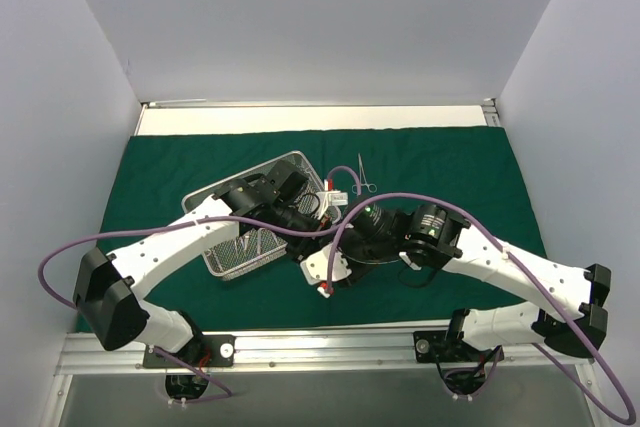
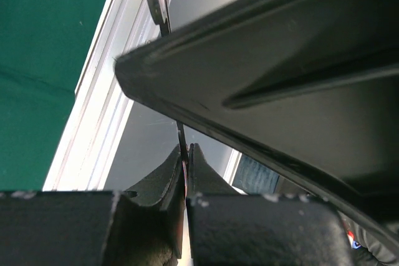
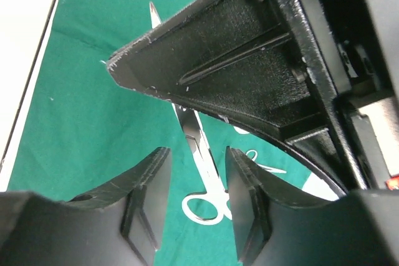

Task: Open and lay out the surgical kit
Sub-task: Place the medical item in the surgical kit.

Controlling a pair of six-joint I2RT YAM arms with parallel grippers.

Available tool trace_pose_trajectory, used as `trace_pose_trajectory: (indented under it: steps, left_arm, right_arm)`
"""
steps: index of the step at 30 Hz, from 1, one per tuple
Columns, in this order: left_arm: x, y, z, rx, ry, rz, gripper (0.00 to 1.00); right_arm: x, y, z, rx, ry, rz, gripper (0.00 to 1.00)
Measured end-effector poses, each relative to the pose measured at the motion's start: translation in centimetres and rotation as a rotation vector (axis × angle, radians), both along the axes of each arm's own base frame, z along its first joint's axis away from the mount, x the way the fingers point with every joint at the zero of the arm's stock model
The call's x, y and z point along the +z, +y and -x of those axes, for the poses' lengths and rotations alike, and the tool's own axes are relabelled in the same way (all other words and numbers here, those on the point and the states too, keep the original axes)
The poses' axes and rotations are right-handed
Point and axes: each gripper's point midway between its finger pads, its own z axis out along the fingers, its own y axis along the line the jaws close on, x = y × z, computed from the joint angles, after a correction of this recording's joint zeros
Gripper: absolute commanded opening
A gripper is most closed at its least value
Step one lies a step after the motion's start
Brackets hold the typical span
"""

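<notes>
The dark green cloth (image 1: 450, 177) lies spread flat over the table. On its left half stands the silver wire-mesh tray (image 1: 243, 247). Both arms meet just right of the tray. My left gripper (image 2: 186, 147) is shut on a thin steel instrument (image 2: 180, 134) that rises from between its fingers. In the right wrist view a pair of steel scissors (image 3: 206, 182) hangs over the cloth (image 3: 87, 123), its middle hidden behind the other gripper's black finger. My right gripper (image 3: 197, 151) is open, its fingers flanking the scissors just above the ring handles.
A slim steel instrument (image 1: 365, 176) lies on the cloth behind the grippers. Another ring handle (image 3: 252, 155) shows on the cloth past the right finger. White walls close in the sides and back. A metal rail (image 1: 330, 349) runs along the near edge.
</notes>
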Motion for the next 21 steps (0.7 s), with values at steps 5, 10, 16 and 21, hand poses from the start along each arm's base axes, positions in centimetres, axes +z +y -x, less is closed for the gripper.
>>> trace_pose_trajectory:
  steps: [5,10,16,21]
  left_arm:
    - [-0.2,0.2,0.1,-0.008,-0.001,-0.005,0.02]
    - [-0.3,0.4,0.0,-0.013,-0.012,-0.008,0.22]
    - [0.1,0.9,-1.2,0.016,-0.011,0.016,0.62]
    - [0.8,3.9,-5.6,0.195,-0.043,0.039,0.68]
  right_arm:
    - [-0.7,0.1,-0.5,-0.010,-0.014,0.016,0.14]
    - [-1.5,-0.2,-0.2,-0.004,-0.011,0.046,0.00]
    - [-1.2,0.0,-0.9,-0.050,-0.032,0.027,0.00]
    - [-1.8,-0.5,-1.2,-0.105,-0.003,0.026,0.00]
